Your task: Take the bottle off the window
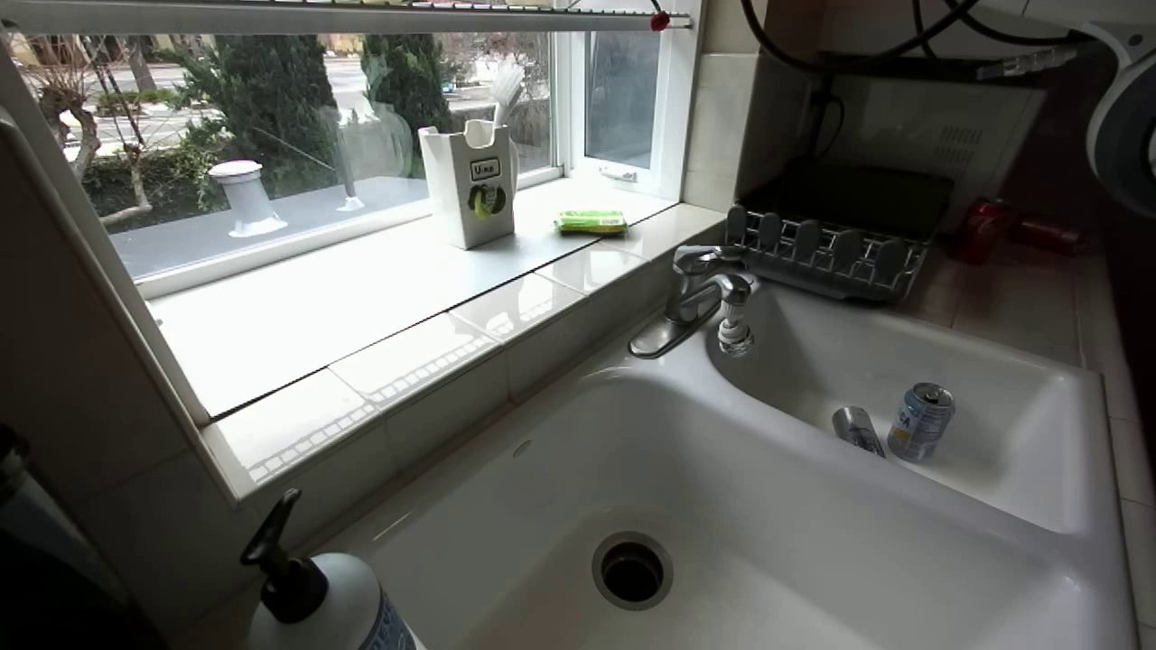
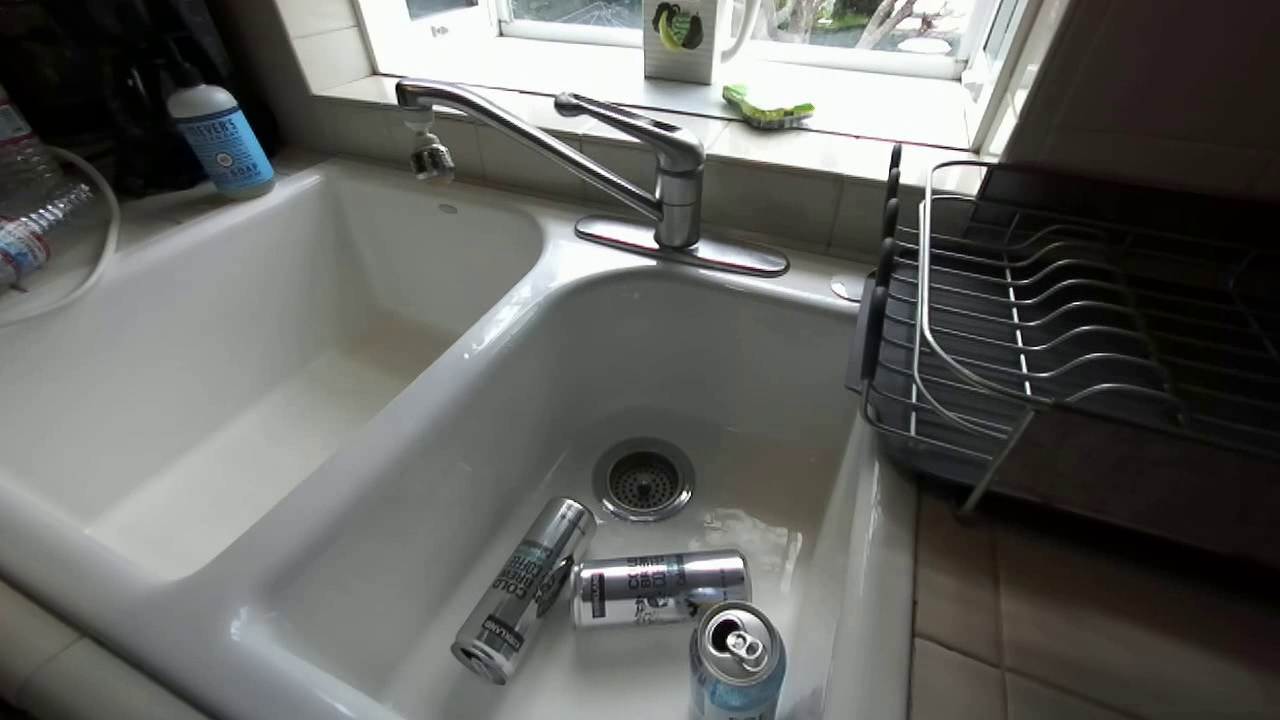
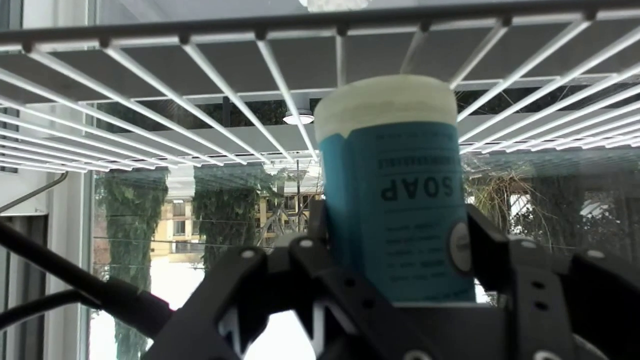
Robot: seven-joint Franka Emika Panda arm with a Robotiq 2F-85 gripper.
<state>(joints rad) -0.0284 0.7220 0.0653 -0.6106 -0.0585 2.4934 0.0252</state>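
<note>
The wrist picture stands upside down. In it a blue-labelled soap bottle (image 3: 400, 170) with a pale base is between the fingers of my gripper (image 3: 394, 220), which press against both its sides. The bottle is upright in the room and slightly tilted in the picture. Its base overlaps a white wire shelf (image 3: 225, 85); I cannot tell whether it touches the shelf. Its top end is hidden by the gripper. The window shows behind it, and its white frame shows in both exterior views (image 1: 673, 108) (image 2: 850, 60). The bottle and gripper are outside both exterior views.
The wire shelf's white edge (image 1: 343, 20) crosses the window above the sill (image 1: 271, 325). A white jug (image 1: 470, 181) and green packet (image 1: 591, 223) stand there. Below are the faucet (image 2: 678, 195), double sink (image 2: 420, 375), dish rack (image 2: 1040, 330) and several cans. Black cables (image 3: 75, 280) hang nearby.
</note>
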